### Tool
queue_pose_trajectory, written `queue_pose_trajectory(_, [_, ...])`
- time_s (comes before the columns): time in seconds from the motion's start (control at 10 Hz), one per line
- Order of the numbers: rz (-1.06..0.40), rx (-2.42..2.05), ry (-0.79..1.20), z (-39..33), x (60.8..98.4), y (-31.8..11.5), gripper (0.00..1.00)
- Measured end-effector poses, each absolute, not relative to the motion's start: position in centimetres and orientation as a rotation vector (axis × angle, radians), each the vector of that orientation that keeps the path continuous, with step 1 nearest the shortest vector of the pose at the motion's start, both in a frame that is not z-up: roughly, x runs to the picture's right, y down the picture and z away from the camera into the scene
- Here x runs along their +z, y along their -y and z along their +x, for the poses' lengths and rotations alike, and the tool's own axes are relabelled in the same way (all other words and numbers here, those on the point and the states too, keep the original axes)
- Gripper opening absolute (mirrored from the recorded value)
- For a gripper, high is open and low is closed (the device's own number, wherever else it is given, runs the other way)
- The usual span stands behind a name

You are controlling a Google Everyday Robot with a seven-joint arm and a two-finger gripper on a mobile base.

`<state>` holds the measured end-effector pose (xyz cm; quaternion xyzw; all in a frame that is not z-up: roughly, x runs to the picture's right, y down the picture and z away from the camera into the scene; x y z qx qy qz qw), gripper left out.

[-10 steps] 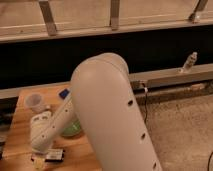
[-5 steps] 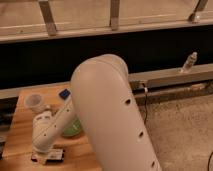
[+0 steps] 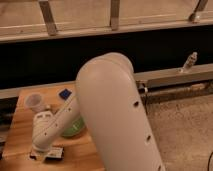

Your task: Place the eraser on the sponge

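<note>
Reaches from a bulky white upper arm (image 3: 117, 115) in the centre foreground, down and left through a slimmer forearm (image 3: 60, 120), to the front left edge of the wooden table (image 3: 20, 130). Ends in the gripper (image 3: 44, 152), pointed downward, clenched, low against the eraser (image 3: 55, 154) lying flat there; cannot tell whether truly grasped. Crosses over the green plate (image 3: 74, 131), hiding much of it. Toward the table's far edge: the blue sponge (image 3: 63, 93), well apart from the eraser, with a clear cup (image 3: 34, 102) to its left. Far right, on a ledge off the table: a small bottle (image 3: 189, 62).
</note>
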<state>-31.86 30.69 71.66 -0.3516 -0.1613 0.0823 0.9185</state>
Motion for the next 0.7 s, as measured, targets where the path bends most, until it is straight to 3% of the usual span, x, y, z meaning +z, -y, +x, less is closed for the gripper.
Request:
queue_pose_trajectory(0.5, [-0.616,0.18,0.401,-31.3,65.8,-23.0,0.0])
queue_pose_trajectory(0.7, [-0.559,0.199,0.396,-30.2,65.5,-19.1,0.0])
